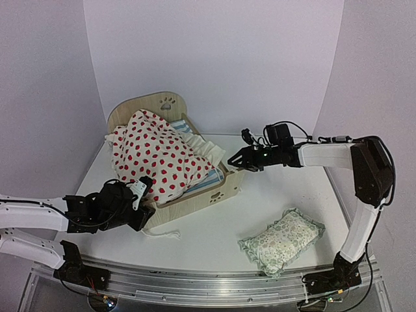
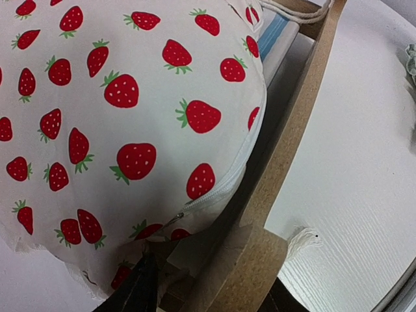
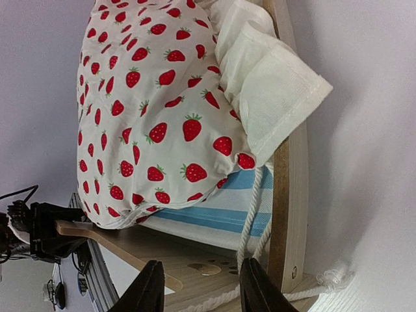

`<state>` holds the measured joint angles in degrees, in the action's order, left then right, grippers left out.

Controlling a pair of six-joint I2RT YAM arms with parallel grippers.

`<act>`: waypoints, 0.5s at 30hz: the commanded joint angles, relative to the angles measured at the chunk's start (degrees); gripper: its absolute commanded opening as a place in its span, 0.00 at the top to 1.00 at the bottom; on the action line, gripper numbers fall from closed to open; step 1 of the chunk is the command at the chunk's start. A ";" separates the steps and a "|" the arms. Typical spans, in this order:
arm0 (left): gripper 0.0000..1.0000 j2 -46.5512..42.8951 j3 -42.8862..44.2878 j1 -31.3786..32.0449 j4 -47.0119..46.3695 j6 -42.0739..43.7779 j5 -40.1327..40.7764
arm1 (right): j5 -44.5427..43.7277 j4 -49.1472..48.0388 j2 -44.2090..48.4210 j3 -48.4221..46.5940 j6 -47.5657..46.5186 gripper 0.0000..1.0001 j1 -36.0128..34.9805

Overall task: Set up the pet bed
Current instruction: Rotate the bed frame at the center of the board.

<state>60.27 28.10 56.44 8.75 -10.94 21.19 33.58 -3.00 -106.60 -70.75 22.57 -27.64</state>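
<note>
The pet bed point(image 1: 168, 103) stands at the table's left with its arched headboard at the back and its paw-print footboard point(image 1: 225, 189) toward the middle. A cream cushion with red strawberries point(image 1: 156, 153) is heaped on its blue-striped base point(image 3: 214, 218). My left gripper point(image 1: 144, 198) is at the bed's near corner, part open around the wooden frame point(image 2: 260, 260), right under the cushion's zipped corner point(image 2: 195, 201). My right gripper point(image 1: 233, 160) hovers at the footboard's far corner. Its jaws point(image 3: 203, 273) stand apart over the footboard point(image 3: 208, 266), with nothing between them.
A green floral frilled pillow point(image 1: 283, 239) lies on the table at the front right. A cream cloth flap point(image 3: 273, 84) hangs over the bed's far rail point(image 3: 286, 195), and white rope point(image 3: 250, 214) runs down to the footboard. A rope end point(image 2: 302, 240) trails beside the near rail.
</note>
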 commanded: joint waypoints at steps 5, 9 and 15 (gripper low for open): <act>0.57 1.27 4.77 -6.33 -5.43 -6.34 12.12 | 13.03 13.23 2.63 8.98 3.25 0.60 -5.96; 0.53 -1.47 7.41 -6.37 3.25 -10.34 11.26 | 11.99 13.19 3.69 11.06 3.73 0.60 -7.29; 0.47 -3.37 9.74 -6.26 11.02 -13.80 6.34 | 8.45 13.28 10.13 15.44 4.07 0.60 -12.91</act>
<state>58.10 32.72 53.68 22.88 -14.40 16.28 32.41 -5.57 -100.23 -60.73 23.32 -31.04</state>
